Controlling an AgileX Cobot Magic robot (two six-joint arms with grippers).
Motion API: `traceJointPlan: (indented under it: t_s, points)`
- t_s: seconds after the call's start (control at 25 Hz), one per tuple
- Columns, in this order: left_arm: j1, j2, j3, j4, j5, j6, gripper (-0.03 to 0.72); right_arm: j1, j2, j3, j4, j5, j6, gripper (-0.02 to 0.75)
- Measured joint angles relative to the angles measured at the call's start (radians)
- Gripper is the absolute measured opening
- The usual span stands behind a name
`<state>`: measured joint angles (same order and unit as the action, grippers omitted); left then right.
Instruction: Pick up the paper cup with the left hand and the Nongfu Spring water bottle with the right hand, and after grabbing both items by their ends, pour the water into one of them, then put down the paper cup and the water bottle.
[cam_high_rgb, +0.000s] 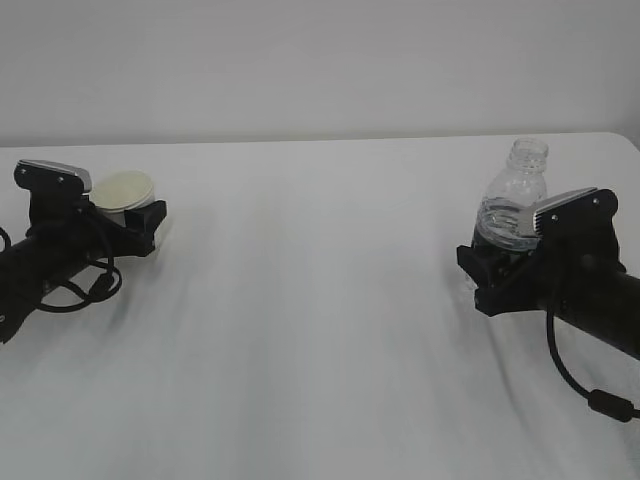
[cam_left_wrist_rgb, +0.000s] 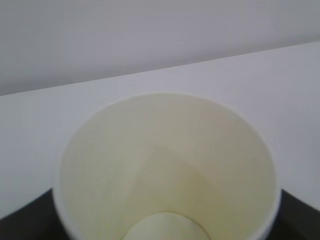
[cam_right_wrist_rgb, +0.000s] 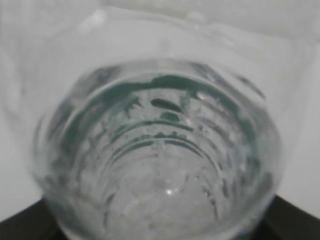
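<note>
Black fingers of the left hand (cam_high_rgb: 140, 222) are standing well apart with the paper cup (cam_high_rgb: 124, 192) sitting between them, low on the table (cam_high_rgb: 320, 300). Whether the jaws are pressing on the cup wall or only bracketing it cannot be told. From the left wrist view the cup (cam_left_wrist_rgb: 165, 165) is filling the space straight ahead of the gripper, its pale cream inside and round floor showing, with dark finger edges (cam_left_wrist_rgb: 25, 220) peeking at both lower corners. Behind the cup, the arm's silver-grey plate (cam_high_rgb: 55, 175) is sitting on top, and black cables (cam_high_rgb: 85, 285) are looping down beside it.

Across the table, the right hand (cam_high_rgb: 490, 275) is also showing wide-set jaws, and the Nongfu Spring water bottle (cam_high_rgb: 512, 195) is standing upright between them, its uncapped neck rising above the gripper. The jaws are gripping the bottle here. In the right wrist view the bottle (cam_right_wrist_rgb: 160, 150) is sitting directly in front of the gripper, ribbed clear plastic with traces of green label showing through. Water (cam_high_rgb: 497, 222) is appearing as a clear band in the bottle's body, just ahead of the silver-grey plate (cam_high_rgb: 565, 205). A black cable (cam_high_rgb: 575, 385) is trailing down behind the right arm. Both grippers are sitting well apart from each other.
</note>
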<state>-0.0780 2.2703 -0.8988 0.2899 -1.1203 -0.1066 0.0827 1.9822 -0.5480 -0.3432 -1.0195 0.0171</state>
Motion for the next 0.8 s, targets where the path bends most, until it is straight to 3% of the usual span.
traceJointPlan:
  t_s: [0.44,0.8]
  points:
    - [0.000,0.000,0.000,0.046,0.003,-0.027,0.531,0.000,0.000,0.000,0.000,0.000,0.000,0.477]
    - [0.000,0.000,0.000,0.143,-0.017,-0.050,0.519,0.000,0.000,0.000,0.000,0.000,0.002,0.477]
